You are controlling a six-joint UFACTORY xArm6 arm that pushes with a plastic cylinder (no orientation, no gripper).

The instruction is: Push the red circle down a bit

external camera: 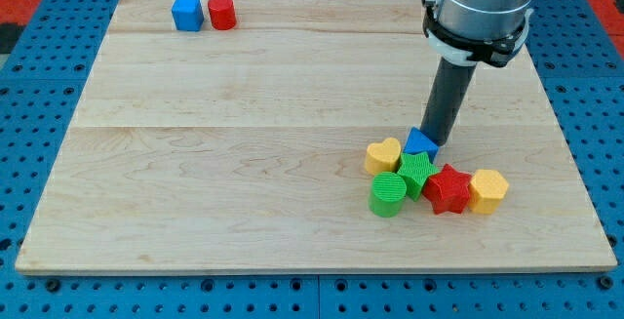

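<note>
The red circle (222, 13) stands near the board's top left corner, just right of a blue cube (187, 14); the two nearly touch. My tip (435, 144) is far from them, at the view's lower right, low against the back right side of a blue triangular block (420, 143) in a cluster of blocks. The rod hangs from the grey arm at the view's top right.
The cluster at the lower right holds a yellow heart (383, 154), a green star-like block (418, 171), a green cylinder (388, 194), a red star (449, 188) and a yellow hexagon (487, 190). The wooden board (244, 124) lies on a blue pegboard.
</note>
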